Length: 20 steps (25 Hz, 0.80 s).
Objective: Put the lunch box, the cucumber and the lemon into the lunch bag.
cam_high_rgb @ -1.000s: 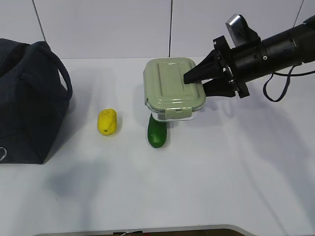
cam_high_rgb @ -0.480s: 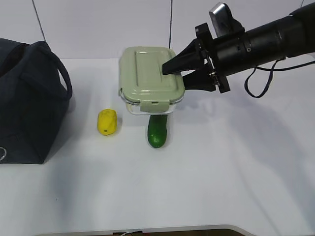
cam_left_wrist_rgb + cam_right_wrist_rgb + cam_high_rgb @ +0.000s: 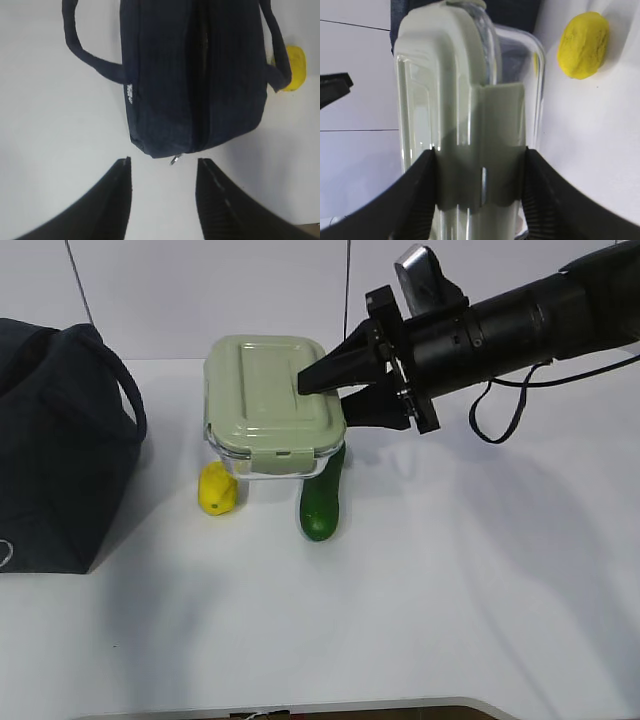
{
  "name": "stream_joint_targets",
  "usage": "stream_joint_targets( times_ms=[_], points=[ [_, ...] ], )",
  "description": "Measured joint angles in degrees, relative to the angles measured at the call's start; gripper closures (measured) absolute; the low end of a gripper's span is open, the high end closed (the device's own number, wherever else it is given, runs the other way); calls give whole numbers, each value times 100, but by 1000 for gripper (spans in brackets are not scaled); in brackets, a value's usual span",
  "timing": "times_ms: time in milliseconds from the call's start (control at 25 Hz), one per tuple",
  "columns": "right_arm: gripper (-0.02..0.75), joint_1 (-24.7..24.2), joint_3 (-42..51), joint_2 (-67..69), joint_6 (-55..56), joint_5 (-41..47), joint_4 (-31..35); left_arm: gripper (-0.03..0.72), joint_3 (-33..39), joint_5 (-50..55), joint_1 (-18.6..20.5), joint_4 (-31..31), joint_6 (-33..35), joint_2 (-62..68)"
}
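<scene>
My right gripper [image 3: 335, 395] is shut on the right end of the lunch box [image 3: 268, 405], a clear box with a sage-green lid, held in the air above the table. In the right wrist view the fingers clamp its side latch [image 3: 480, 170]. The lemon [image 3: 218, 488] lies partly under the box's left front corner and shows in the right wrist view [image 3: 583, 45]. The cucumber [image 3: 322, 498] lies under the box's right side. The navy lunch bag [image 3: 55, 445] stands at the far left. My left gripper [image 3: 162, 167] hangs open above the bag [image 3: 195, 75], near its zipper pull [image 3: 175, 159].
The white table [image 3: 400, 620] stretches to the front and right. The bag's handles [image 3: 85, 47] lie spread to both sides in the left wrist view. A white wall stands behind the table.
My right gripper has carried the lunch box leftward, from right of the cucumber to above the cucumber and lemon. Lemon, cucumber and bag have not moved.
</scene>
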Motion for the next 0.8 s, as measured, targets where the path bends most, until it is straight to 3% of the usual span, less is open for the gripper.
stream_joint_targets(
  times_ms=[400, 800],
  points=[
    [360, 38, 0, 0, 0, 0, 115, 382, -1198, 218, 0, 14, 488, 1457],
    [360, 269, 4, 0, 0, 0, 202, 383, -1329, 89, 0, 14, 677, 2319]
  ],
)
